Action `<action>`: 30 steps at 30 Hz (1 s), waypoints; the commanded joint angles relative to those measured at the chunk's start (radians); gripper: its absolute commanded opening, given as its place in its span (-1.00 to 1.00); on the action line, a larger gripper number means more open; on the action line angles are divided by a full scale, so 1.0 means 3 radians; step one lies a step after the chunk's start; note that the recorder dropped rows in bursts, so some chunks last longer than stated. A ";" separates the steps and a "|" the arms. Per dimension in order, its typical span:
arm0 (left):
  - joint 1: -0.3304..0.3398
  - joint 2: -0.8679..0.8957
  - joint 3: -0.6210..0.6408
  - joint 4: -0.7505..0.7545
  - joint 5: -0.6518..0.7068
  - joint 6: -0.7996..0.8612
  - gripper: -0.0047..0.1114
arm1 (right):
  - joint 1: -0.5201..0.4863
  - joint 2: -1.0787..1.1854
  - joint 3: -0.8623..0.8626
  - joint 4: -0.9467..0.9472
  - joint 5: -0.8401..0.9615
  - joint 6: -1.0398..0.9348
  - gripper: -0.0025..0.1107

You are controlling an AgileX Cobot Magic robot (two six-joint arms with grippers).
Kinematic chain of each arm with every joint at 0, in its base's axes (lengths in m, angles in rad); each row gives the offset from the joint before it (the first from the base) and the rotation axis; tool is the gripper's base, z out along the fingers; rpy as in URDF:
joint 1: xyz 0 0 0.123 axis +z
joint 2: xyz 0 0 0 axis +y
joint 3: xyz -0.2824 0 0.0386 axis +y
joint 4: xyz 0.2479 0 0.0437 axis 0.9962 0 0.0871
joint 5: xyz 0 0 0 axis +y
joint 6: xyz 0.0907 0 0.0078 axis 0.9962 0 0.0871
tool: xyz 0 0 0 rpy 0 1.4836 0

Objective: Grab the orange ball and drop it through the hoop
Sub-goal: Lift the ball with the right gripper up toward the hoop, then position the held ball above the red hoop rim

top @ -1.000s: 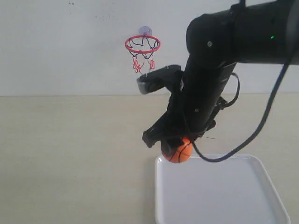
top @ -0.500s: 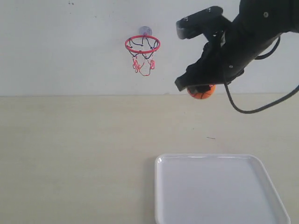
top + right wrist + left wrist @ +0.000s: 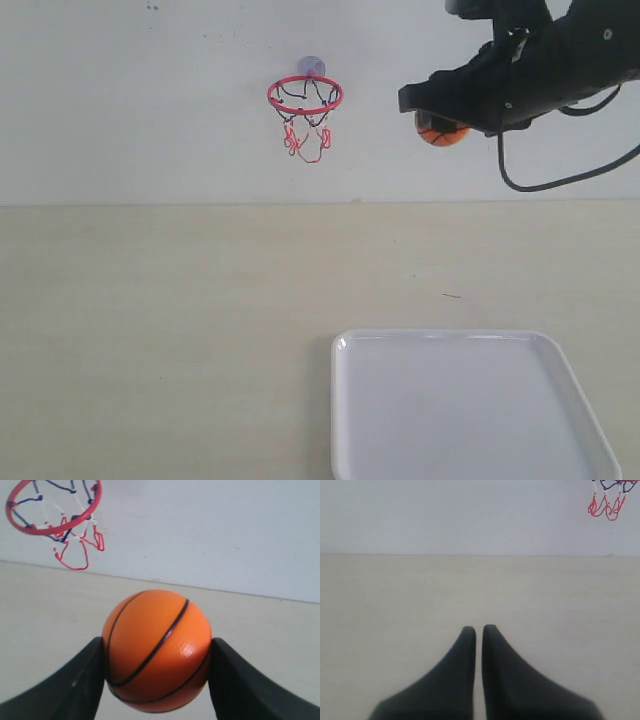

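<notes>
Plain white wall [image 3: 120,100] facing me, faint specks [image 3: 152,7] high up, pale beige tabletop [image 3: 160,330] beneath, soft even light

The right arm [image 3: 560,60] is black, with a black cable [image 3: 500,160]. The left hand [image 3: 479,629] has smooth black tapered fingers [image 3: 455,680].

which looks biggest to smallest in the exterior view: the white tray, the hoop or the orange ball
1. white tray, by far the largest
2. hoop, clearly smaller
3. orange ball, smallest; only its lower part shows, so its full size is unsure
</notes>
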 commanded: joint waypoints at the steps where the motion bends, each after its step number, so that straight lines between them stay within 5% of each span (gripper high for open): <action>1: 0.0010 -0.0009 -0.0007 -0.0031 -0.0025 0.0014 -0.85 | -0.0107 0.0160 -0.0018 0.0266 -0.0350 0.0001 -0.96; 12: 0.0010 -0.0009 -0.0007 -0.0031 -0.0025 0.0014 -0.85 | -0.0128 0.0329 -0.0018 0.0272 -0.1140 -0.0435 -0.96; 17: 0.0010 -0.0009 -0.0007 -0.0031 -0.0025 0.0014 -0.85 | -0.0189 0.0456 -0.0054 0.0175 -0.1680 -0.0107 -0.96; 19: 0.0010 -0.0009 -0.0007 -0.0031 -0.0025 0.0014 -0.85 | -0.0169 0.0555 -0.0221 -0.0286 -0.1650 0.0370 -0.96; 21: 0.0010 -0.0009 -0.0007 -0.0031 -0.0025 0.0014 -0.85 | -0.0133 0.0719 -0.0488 -0.1476 -0.1760 0.1404 -0.96; 25: 0.0010 -0.0009 -0.0007 -0.0031 -0.0025 0.0014 -0.85 | -0.0256 0.1168 -0.0976 -0.3480 -0.2886 0.3625 -0.96; 30: 0.0010 -0.0009 -0.0007 -0.0031 -0.0025 0.0014 -0.85 | -0.0455 0.1685 -0.1590 -0.3675 -0.3120 0.4382 -0.96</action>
